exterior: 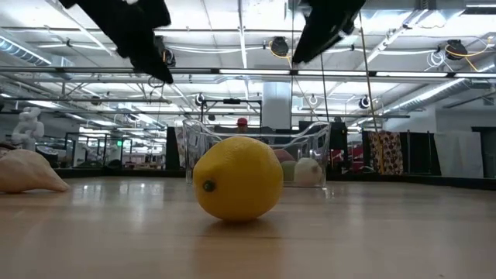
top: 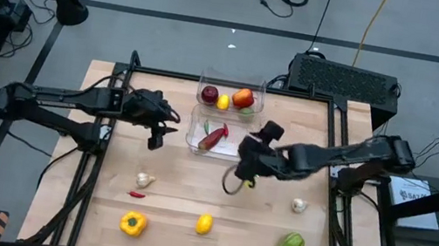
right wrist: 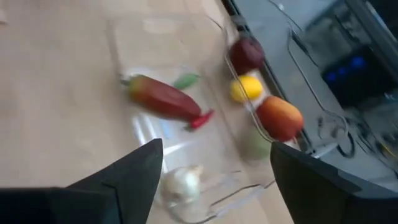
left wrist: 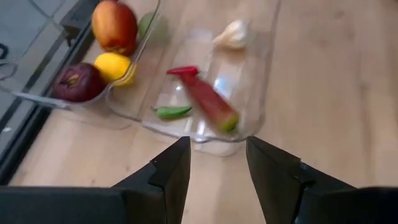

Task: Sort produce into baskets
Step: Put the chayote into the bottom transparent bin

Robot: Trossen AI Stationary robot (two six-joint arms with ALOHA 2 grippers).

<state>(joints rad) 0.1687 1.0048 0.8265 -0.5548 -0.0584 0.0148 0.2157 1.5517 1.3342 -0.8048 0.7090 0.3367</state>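
1. Two clear baskets are sitting side by side at the far middle of the worktop (top: 100,210), touching along one long edge.
2. The far basket (top: 258,88) is holding a dark red apple (top: 209,95), a small lemon (top: 223,101) and a red-orange apple (top: 243,98), all lying close together.
3. The near basket (top: 192,141) is holding a long red pepper (top: 213,136) with a small green chilli (left wrist: 172,112) just beside it and a garlic bulb (left wrist: 231,34) near the end towards the right arm.
4. The left tool (top: 157,137) is hovering above the worktop just beside the near basket, its two fingers spread apart with nothing between them; the left wrist view is looking past them onto the basket's contents.
5. The right tool (top: 243,178) is hanging over the worktop at the opposite side of the near basket, a little nearer the front, with its fingers (right wrist: 124,180) wide apart and empty.
6. Loose produce is lying on the front half of the worktop: a garlic bulb (top: 143,180) with a small red chilli (top: 137,194) just in front of it on the left, a yellow pepper (top: 132,223) at the front left, a lemon (top: 204,223) at the front middle, a green pepper (top: 289,245) at the front right, and another garlic bulb (top: 299,205) behind that pepper.
7. In the low view the front lemon is filling the middle, with the baskets behind it.
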